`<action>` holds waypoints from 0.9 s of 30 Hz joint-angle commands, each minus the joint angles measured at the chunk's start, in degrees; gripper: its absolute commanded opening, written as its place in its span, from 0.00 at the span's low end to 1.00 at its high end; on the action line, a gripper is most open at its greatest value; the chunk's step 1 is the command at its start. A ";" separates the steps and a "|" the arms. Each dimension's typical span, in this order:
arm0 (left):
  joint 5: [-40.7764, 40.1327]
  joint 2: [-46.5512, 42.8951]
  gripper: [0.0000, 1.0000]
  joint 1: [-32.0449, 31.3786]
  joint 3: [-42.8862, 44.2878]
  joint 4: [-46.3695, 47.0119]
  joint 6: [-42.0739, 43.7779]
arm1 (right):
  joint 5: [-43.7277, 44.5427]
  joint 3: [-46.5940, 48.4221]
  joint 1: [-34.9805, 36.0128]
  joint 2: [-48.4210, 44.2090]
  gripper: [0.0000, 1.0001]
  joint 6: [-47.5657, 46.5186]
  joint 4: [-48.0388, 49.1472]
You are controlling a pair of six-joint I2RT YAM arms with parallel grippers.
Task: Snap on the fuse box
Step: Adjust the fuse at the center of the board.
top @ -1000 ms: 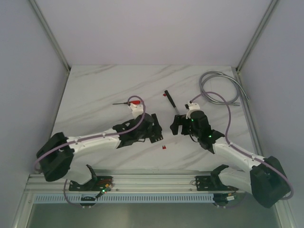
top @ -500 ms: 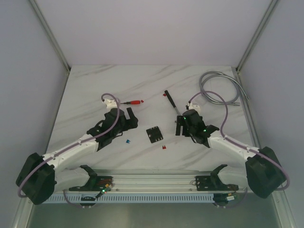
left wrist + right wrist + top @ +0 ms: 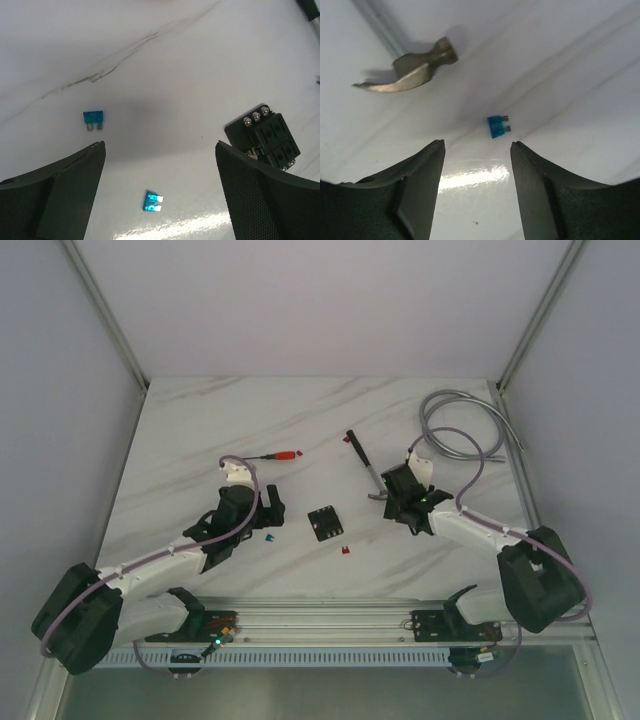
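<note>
Lying flat on the table (image 3: 200,430), the fuse box (image 3: 323,523) sits between the left gripper (image 3: 160,145), spread wide near it, and the right gripper (image 3: 477,145), jaws apart and empty beside a hammer head (image 3: 410,70). Neither touches it, so the snapping looks wholly undone.

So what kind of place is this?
Probably a robot test bench: a marble-look table boxed in by plain walls, a left arm and right arm bolted to a metal rail, and a fuse box, hammer and screwdriver laid out.
</note>
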 commanded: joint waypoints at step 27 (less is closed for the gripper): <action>-0.30 -0.12 1.00 0.22 0.69 3.86 2.42 | -1.88 -3.29 -8.37 3.27 0.52 2.35 0.71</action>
